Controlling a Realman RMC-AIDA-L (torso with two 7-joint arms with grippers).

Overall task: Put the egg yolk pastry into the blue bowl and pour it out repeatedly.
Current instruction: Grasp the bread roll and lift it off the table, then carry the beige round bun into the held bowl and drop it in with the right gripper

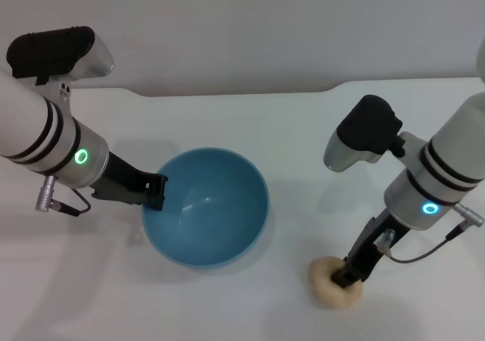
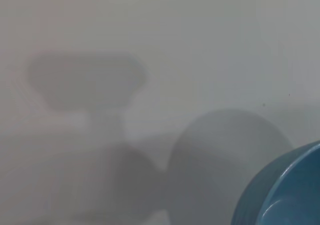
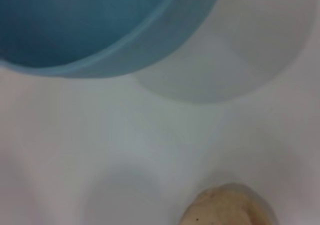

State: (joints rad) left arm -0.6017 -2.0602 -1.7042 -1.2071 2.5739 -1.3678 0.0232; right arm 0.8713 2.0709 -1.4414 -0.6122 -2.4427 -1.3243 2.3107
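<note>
The blue bowl [image 1: 206,208] stands upright on the white table at the centre, and nothing shows inside it. My left gripper [image 1: 155,192] is at the bowl's left rim, shut on the rim. The egg yolk pastry [image 1: 330,284], a small tan ball, lies on the table to the right of the bowl, near the front edge. My right gripper [image 1: 351,274] is lowered onto the pastry's upper right side and touches it. In the right wrist view the pastry [image 3: 227,207] is close, with the bowl [image 3: 100,30] beyond it. The left wrist view catches only part of the bowl's rim [image 2: 280,195].
The white table [image 1: 250,121] stretches behind the bowl to a pale wall. Both arms reach in from the sides, the left from the upper left and the right from the right edge. Nothing else lies on the table.
</note>
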